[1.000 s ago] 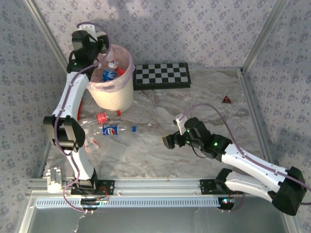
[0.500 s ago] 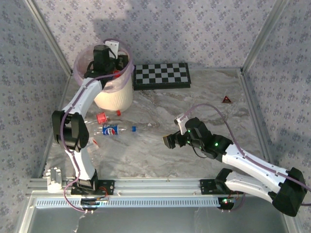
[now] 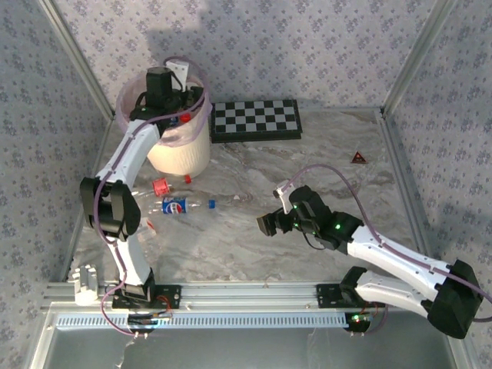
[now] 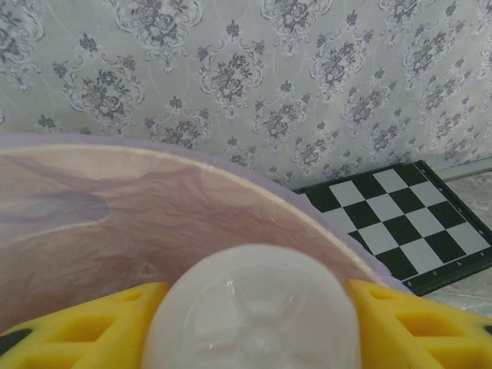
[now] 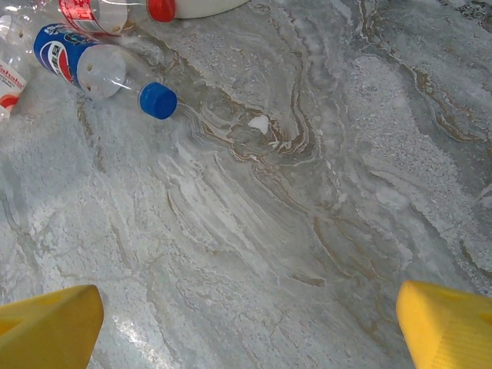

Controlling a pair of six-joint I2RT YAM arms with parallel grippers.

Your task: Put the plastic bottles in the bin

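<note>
Counted three clear plastic bottles lying on the grey marbled table near the round cream-white bin with pink plastic liner: one blue-labelled and blue-capped, two red-labelled. Left arm reached up over the bin's rim. A fourth bottle, pale base toward the wrist camera, sat between the yellow fingers of the left gripper, above the liner; whether clamped or released could not be told. Right gripper hovered over bare table, jaws spread wide, empty.

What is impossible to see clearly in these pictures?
1. Top view: the left arm covers much of the bin opening; its contents cannot be counted.
2. Left wrist view: the bottle between the fingers of the left hand shows its base; label, cap and grip are unclear.
3. Right wrist view: the top edge cuts off the red-label bottle.
</note>
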